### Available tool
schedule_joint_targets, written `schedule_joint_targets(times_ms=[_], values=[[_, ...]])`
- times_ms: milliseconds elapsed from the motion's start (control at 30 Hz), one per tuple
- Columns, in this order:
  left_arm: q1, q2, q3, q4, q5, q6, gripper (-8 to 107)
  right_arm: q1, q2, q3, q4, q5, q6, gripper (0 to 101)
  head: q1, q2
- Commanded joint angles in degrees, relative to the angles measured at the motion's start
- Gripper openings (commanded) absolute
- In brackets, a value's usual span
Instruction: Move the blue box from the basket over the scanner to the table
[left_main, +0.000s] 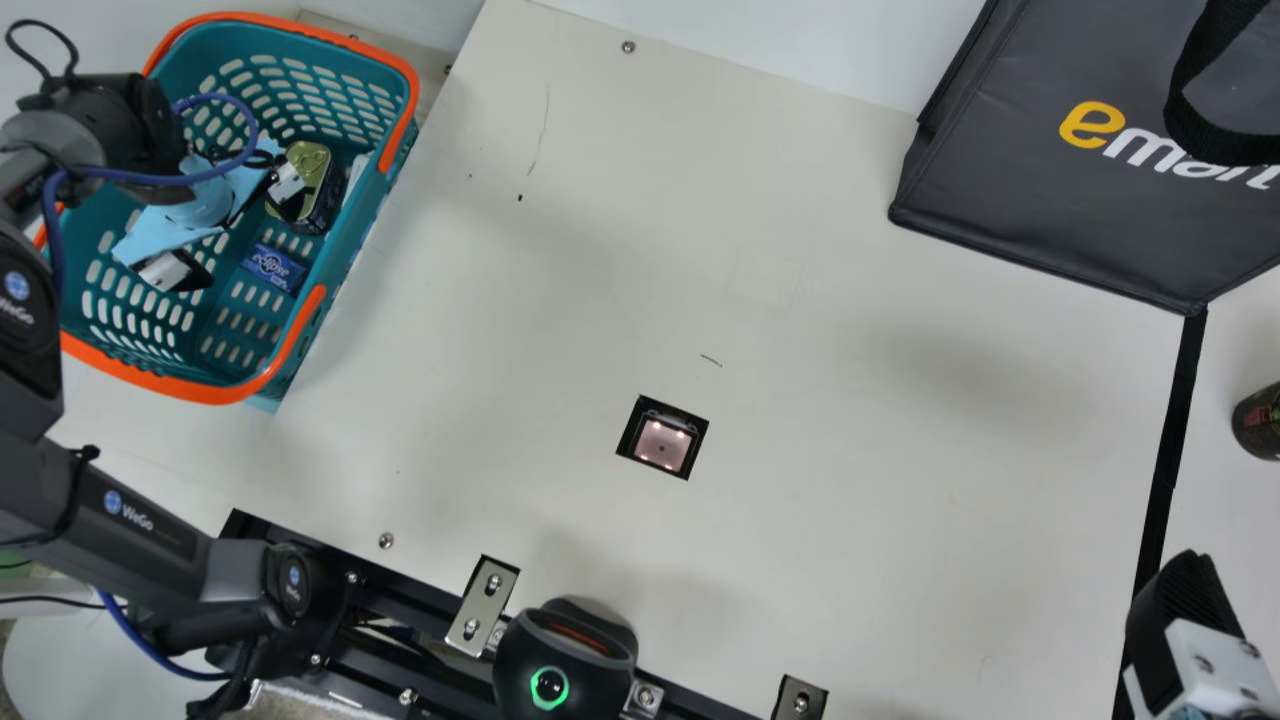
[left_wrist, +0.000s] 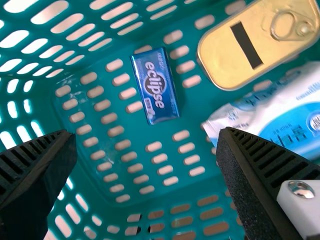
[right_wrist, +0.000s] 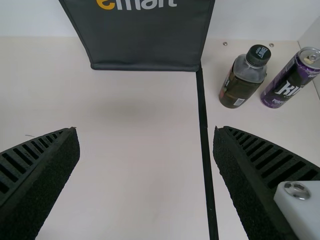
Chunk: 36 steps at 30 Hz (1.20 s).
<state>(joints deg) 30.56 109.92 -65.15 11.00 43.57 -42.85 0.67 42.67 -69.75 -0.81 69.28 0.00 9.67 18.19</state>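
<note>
In the main view, the left arm (left_main: 125, 510) runs off the edge and hides part of the basket's rim (left_main: 215, 392); inside the basket, the left gripper (left_main: 243, 240) covers some of the tin (left_main: 322, 190). In the left wrist view, the basket's walls run out of frame, the tin is clipped, and the packet (left_wrist: 280, 115) is cut off and partly behind a finger. Far right of the basket, main view, the edges crop the bag (left_main: 1040, 190), the right gripper (left_main: 1185, 590) and a dark container (left_main: 1258, 425), bottle or can I cannot tell. A speck (left_main: 519, 198) near the basket is too small to identify.
</note>
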Motion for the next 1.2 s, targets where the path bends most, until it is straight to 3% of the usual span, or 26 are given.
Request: schedule_joint_targets(times_ms=[0,467,1167], values=[[-0.2,0.3,0.7,1.4,-1.2,-3.2,90,0.0,0.0,0.0,0.0,0.0,0.0,95,-1.7,0.2],[-0.6,3.9,3.1,4.8,-5.8,-8.6,90,0.0,0.0,0.0,0.0,0.0,0.0,95,-1.7,0.2],[2.3,10.3,3.8,0.5,-11.4,-2.5,90,0.0,0.0,0.0,0.0,0.0,0.0,95,-1.7,0.2]])
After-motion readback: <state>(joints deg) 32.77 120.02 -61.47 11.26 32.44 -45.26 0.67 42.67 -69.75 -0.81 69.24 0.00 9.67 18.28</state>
